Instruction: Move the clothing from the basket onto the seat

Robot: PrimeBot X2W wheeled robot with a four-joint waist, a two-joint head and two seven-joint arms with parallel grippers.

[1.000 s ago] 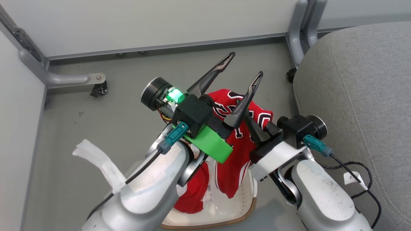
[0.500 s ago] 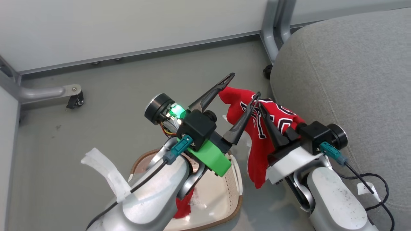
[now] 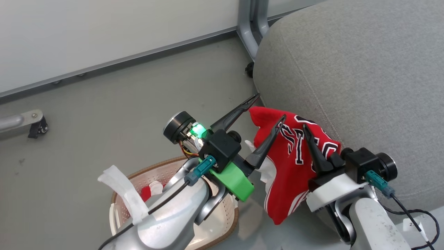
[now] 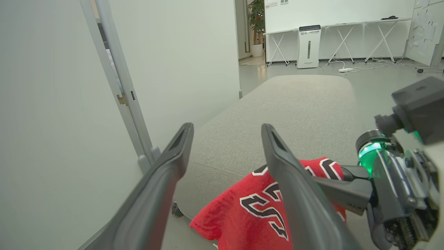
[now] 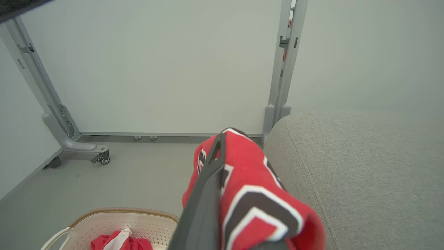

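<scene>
My right gripper (image 3: 305,127) is shut on a red jersey (image 3: 291,163) with black white-edged lettering. The jersey hangs over the floor, right beside the rounded edge of the grey seat (image 3: 347,69). In the right wrist view the cloth (image 5: 249,194) drapes over the closed fingers of the right gripper (image 5: 218,140), next to the seat (image 5: 364,173). My left gripper (image 3: 270,107) stands open and empty just left of the jersey; its own view looks between its spread fingers, the gripper (image 4: 227,130) above the jersey (image 4: 242,215). The basket (image 3: 145,169) lies under my left arm with more red clothing (image 3: 147,191) inside.
Pale partition panels close the far side, on grey metal legs with castors (image 3: 34,125) and a post (image 3: 249,21) beside the seat. A black cable (image 3: 416,215) trails by my right arm. Grey floor lies between basket and seat.
The head camera has swung right, bringing more of the seat into view. My right gripper carried the jersey from above the basket over to the seat's edge. The left gripper stayed open.
</scene>
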